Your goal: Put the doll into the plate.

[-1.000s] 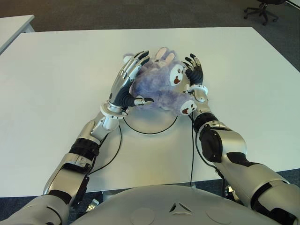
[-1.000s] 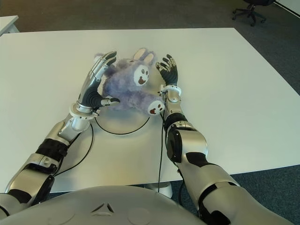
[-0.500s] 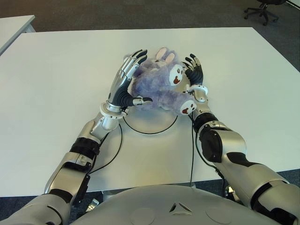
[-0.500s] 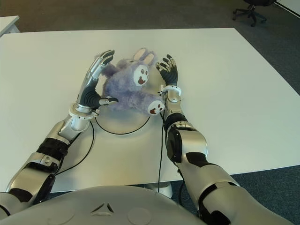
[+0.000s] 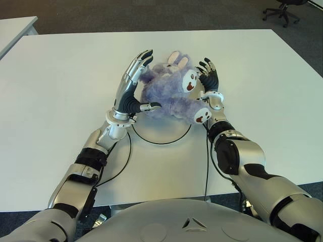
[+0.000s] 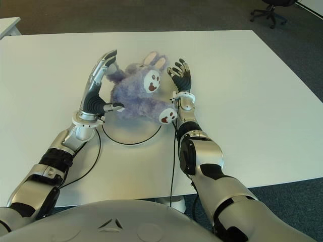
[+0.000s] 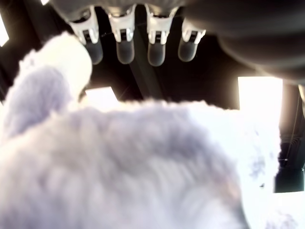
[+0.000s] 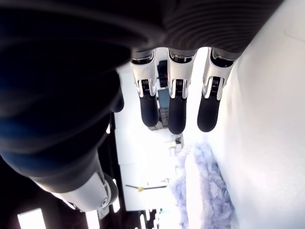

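Observation:
A fluffy purple rabbit doll [image 5: 169, 93] lies on the far part of a white plate [image 5: 161, 143] with a thin dark rim, in the middle of the white table [image 5: 60, 75]. My left hand [image 5: 132, 80] stands upright just left of the doll. Its fingers are spread and clear of the fur, and its thumb reaches toward the doll's lower edge. In the left wrist view the fur [image 7: 119, 167] fills the space below straight fingers. My right hand [image 5: 209, 78] stands open against the doll's right side, next to its raised foot. The doll's fur [image 8: 205, 191] also shows in the right wrist view.
Black cables [image 5: 121, 161] run from both wrists back toward my body across the near table. A second table [image 5: 15, 27] shows at the far left and an office chair [image 5: 282, 10] at the far right on dark carpet.
My left hand's fingers have lifted off the doll and swung out to the left, letting it go. The doll stays on the plate. The right hand has not moved.

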